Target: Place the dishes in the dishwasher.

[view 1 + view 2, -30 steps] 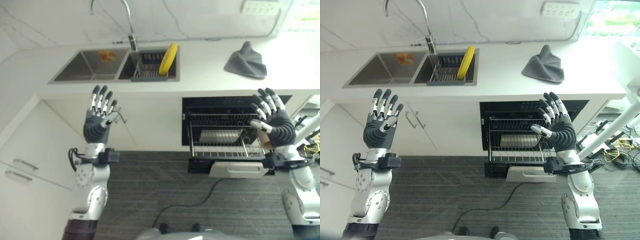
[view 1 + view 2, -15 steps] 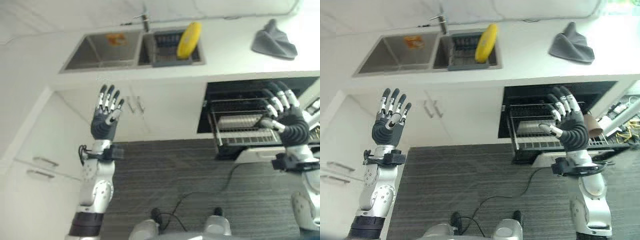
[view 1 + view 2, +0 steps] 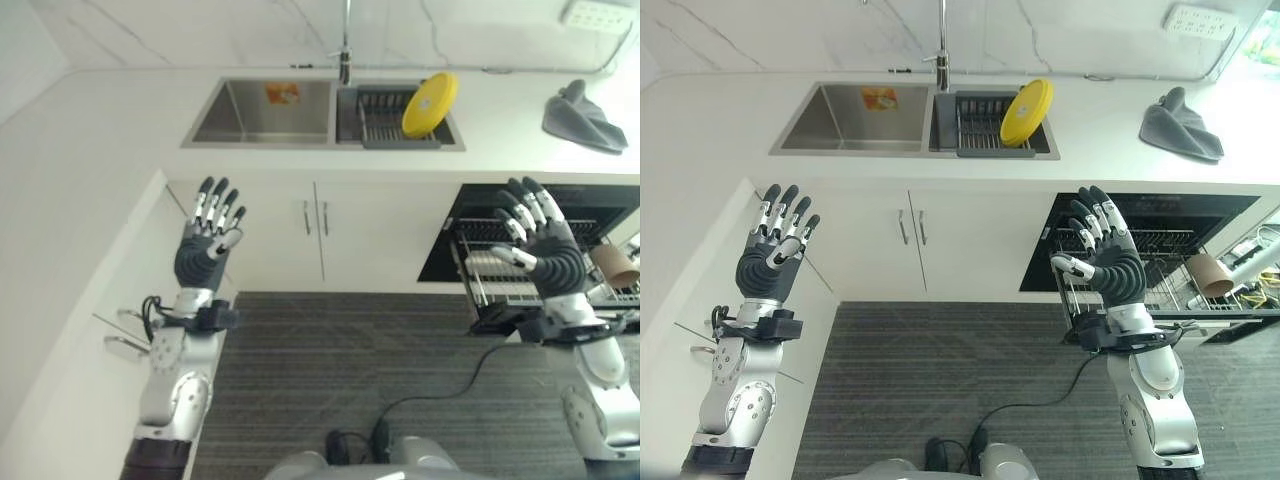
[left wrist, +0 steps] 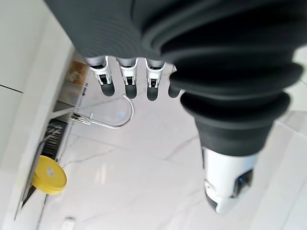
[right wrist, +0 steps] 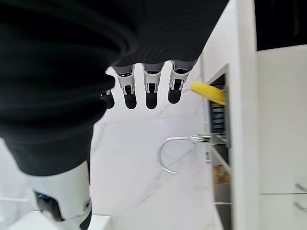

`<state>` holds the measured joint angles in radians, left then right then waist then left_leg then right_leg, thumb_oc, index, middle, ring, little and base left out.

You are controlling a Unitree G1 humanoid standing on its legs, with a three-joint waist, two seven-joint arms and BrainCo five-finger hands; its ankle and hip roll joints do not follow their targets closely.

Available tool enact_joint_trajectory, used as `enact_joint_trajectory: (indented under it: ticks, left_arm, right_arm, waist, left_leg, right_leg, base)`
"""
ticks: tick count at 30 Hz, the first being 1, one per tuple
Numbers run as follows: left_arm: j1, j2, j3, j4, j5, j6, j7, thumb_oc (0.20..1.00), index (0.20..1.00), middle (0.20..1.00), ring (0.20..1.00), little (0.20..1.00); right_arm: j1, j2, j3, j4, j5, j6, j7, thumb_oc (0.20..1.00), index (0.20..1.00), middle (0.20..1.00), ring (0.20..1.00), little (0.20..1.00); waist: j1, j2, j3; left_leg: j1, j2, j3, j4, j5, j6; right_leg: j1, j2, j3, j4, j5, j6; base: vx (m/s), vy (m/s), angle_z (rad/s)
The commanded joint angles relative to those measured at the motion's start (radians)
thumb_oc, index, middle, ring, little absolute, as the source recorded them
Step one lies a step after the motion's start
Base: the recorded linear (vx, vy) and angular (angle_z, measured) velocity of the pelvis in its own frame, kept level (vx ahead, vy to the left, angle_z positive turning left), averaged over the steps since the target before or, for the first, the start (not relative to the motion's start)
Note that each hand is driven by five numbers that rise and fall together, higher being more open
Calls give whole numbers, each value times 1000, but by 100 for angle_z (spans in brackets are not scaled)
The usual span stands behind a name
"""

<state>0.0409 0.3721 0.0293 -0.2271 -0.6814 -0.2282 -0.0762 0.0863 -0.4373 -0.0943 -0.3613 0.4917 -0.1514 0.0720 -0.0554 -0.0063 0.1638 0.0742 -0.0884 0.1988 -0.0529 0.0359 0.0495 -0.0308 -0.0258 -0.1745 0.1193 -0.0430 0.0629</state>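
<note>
A yellow plate (image 3: 431,90) stands on edge in a dark drying rack (image 3: 385,115) in the right basin of the sink (image 3: 855,115). Below the counter on the right, the dishwasher (image 3: 1140,215) is open with its wire rack (image 3: 1160,275) pulled out. A brown cup (image 3: 1208,273) lies in that rack. My left hand (image 3: 775,260) is raised before the white cabinets, fingers straight, holding nothing. My right hand (image 3: 1108,260) is raised in front of the dishwasher rack, also open and empty. The plate (image 4: 48,175) appears in the left wrist view past the fingers.
A grey cloth (image 3: 1180,125) lies crumpled on the white counter (image 3: 720,120) at the right. A tall faucet (image 3: 942,40) stands behind the sink. White cabinet doors with handles (image 3: 912,227) sit below it. A counter section runs along the left side. The floor is dark grey.
The camera has swung, so the whole scene shifted right and the sink now sits at centre. Both hands stay raised and open as before.
</note>
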Motion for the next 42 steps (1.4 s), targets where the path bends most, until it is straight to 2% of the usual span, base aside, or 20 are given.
enact_joint_trajectory:
  ticks: [1, 3, 5, 7, 8, 9, 10, 11, 12, 13, 15, 16, 18, 25, 29, 31, 35, 39, 40, 42]
  left_arm:
    - [-32, 24, -23, -41, 47, -42, 22, 1000, 1000, 1000, 1000, 1000]
    - [-27, 26, -18, -40, 38, -43, 22, 1000, 1000, 1000, 1000, 1000]
    - [-22, 24, -21, -48, 45, -43, 25, 1000, 1000, 1000, 1000, 1000]
    - [-17, 20, -31, -55, 45, -45, 27, 1000, 1000, 1000, 1000, 1000]
    - [-12, 16, -36, -60, 44, -49, 30, 1000, 1000, 1000, 1000, 1000]
    - [-5, 12, -38, -62, 35, -54, 32, 1000, 1000, 1000, 1000, 1000]
    - [3, 9, -35, -51, 25, -70, 21, 1000, 1000, 1000, 1000, 1000]
    - [3, 9, -35, -51, 25, -71, 22, 1000, 1000, 1000, 1000, 1000]
    - [9, 10, -32, -50, 23, -76, 27, 1000, 1000, 1000, 1000, 1000]
    - [10, 10, -32, -48, 23, -79, 28, 1000, 1000, 1000, 1000, 1000]
    - [31, 14, -29, -29, 12, -105, 33, 1000, 1000, 1000, 1000, 1000]
    - [50, 6, -26, -18, 15, -129, 26, 1000, 1000, 1000, 1000, 1000]
    - [62, 3, -20, -19, 3, -131, 30, 1000, 1000, 1000, 1000, 1000]
    - [24, 16, -12, -19, 4, -89, 5, 1000, 1000, 1000, 1000, 1000]
    - [-8, 17, -23, -26, 32, -57, -7, 1000, 1000, 1000, 1000, 1000]
    - [-18, 18, -20, -33, 37, -32, -15, 1000, 1000, 1000, 1000, 1000]
    - [-14, 10, -16, -46, 42, -11, -20, 1000, 1000, 1000, 1000, 1000]
    - [-11, 2, -21, -59, 58, 9, -19, 1000, 1000, 1000, 1000, 1000]
    - [-11, 2, -22, -59, 59, 9, -18, 1000, 1000, 1000, 1000, 1000]
    - [-20, 8, -23, -61, 65, 11, -3, 1000, 1000, 1000, 1000, 1000]
  right_arm:
    - [-44, -4, -37, 7, 25, -62, -17, 1000, 1000, 1000, 1000, 1000]
    - [-33, 0, -39, 7, 26, -61, 1, 1000, 1000, 1000, 1000, 1000]
    - [-21, -8, -49, 8, 31, -65, 13, 1000, 1000, 1000, 1000, 1000]
    - [-20, -19, -58, 15, 28, -66, 12, 1000, 1000, 1000, 1000, 1000]
    - [-25, -28, -60, 17, 30, -62, 11, 1000, 1000, 1000, 1000, 1000]
    - [-31, -31, -60, 19, 31, -56, 14, 1000, 1000, 1000, 1000, 1000]
    - [-38, -31, -58, 25, 27, -51, 28, 1000, 1000, 1000, 1000, 1000]
    - [-39, -31, -58, 25, 27, -51, 31, 1000, 1000, 1000, 1000, 1000]
    - [-35, -32, -56, 27, 22, -53, 50, 1000, 1000, 1000, 1000, 1000]
    - [-34, -33, -56, 28, 22, -54, 54, 1000, 1000, 1000, 1000, 1000]
    - [-22, -54, -59, 29, 34, -60, 87, 1000, 1000, 1000, 1000, 1000]
    - [-22, -65, -60, 35, 49, -61, 109, 1000, 1000, 1000, 1000, 1000]
    - [-13, -67, -65, 28, 59, -54, 123, 1000, 1000, 1000, 1000, 1000]
    - [-19, -43, -41, 11, 21, -60, 101, 1000, 1000, 1000, 1000, 1000]
    - [-31, -18, -29, 10, 0, -60, 64, 1000, 1000, 1000, 1000, 1000]
    - [-31, 4, -29, 12, -9, -67, 54, 1000, 1000, 1000, 1000, 1000]
    - [-20, 27, -21, 6, -28, -74, 59, 1000, 1000, 1000, 1000, 1000]
    - [-8, 31, -11, -1, -33, -94, 63, 1000, 1000, 1000, 1000, 1000]
    - [-9, 30, -9, 0, -34, -93, 64, 1000, 1000, 1000, 1000, 1000]
    - [-20, 16, -1, 5, -42, -86, 79, 1000, 1000, 1000, 1000, 1000]
  waist:
    - [-15, -8, -24]
    - [-23, -9, -28]
    - [-31, -22, -20]
    - [-34, -39, -4]
    - [-34, -40, 3]
    - [-34, -41, 7]
    - [-33, -36, 5]
    - [-32, -34, 5]
    - [-30, -24, 0]
    - [-28, -21, 0]
    - [-9, 3, 1]
    - [0, 5, 3]
    - [3, 6, 1]
    - [35, -10, -21]
    - [56, -24, -36]
    - [62, -33, -42]
    - [63, -28, -40]
    - [61, -21, -36]
    - [60, -20, -36]
    - [52, -20, -26]
  left_leg:
    - [75, 95, -42, -22, -113, -46]
    - [68, 97, -25, 21, -132, -49]
    - [19, 113, 5, 166, -148, -70]
    - [-80, 145, 16, 378, -117, -106]
    - [-127, 165, 8, 450, -99, -119]
    - [-154, 188, 6, 455, -87, -119]
    - [-141, 211, 25, 351, -81, -110]
    - [-138, 214, 27, 327, -76, -111]
    - [-125, 224, 26, 188, -54, -114]
    - [-121, 226, 23, 156, -44, -117]
    - [-144, 260, -42, -34, 76, -154]
    - [-161, 272, -32, -34, 89, -157]
    - [-156, 278, -1, -30, 84, -157]
    - [-129, 231, -4, -15, 36, -119]
    - [-108, 179, -18, -13, 1, -84]
    - [-95, 141, -32, -6, -26, -54]
    - [-81, 113, -82, 19, -59, -28]
    - [-35, 82, -111, 11, -87, -2]
    - [-33, 83, -111, 10, -87, -2]
    - [-10, 85, -112, -3, -89, -8]
  right_leg:
    - [82, 52, 25, -83, -30, 13]
    - [86, 53, 39, -92, -29, 7]
    - [90, 39, 49, -96, -27, -9]
    - [97, 25, 52, -106, -18, -33]
    - [101, 26, 54, -110, -14, -42]
    - [110, 27, 61, -115, -13, -44]
    - [125, 27, 70, -128, -21, -35]
    - [128, 28, 72, -131, -22, -33]
    - [144, 33, 83, -152, -30, -24]
    - [149, 34, 85, -155, -32, -22]
    - [218, 67, 138, -192, -65, -24]
    - [248, 65, 142, -207, -78, -26]
    - [259, 46, 118, -206, -84, -17]
    - [268, -45, 58, -131, -106, 41]
    - [265, -100, 31, -82, -99, 79]
    - [228, -127, 34, 16, -64, 101]
    - [144, -125, 64, 179, -34, 93]
    - [51, -104, 53, 365, 11, 76]
    - [43, -103, 54, 371, 9, 75]
    - [12, -90, 25, 296, -25, 63]
  base:
    - [48, -110, -7]
    - [34, -117, -11]
    - [-16, -141, -17]
    - [-39, -138, -9]
    - [7, -56, -4]
    - [108, 49, -4]
    - [126, 84, -7]
    - [210, 182, -10]
    - [146, 135, -14]
    - [266, 205, -20]
    - [448, 270, -12]
    - [531, 333, -17]
    - [355, 249, -64]
    - [271, 207, -16]
    - [257, 270, 16]
    - [228, 319, 9]
    - [139, 226, 9]
    - [122, 191, 3]
    - [106, 133, -11]
    - [118, 12, -16]
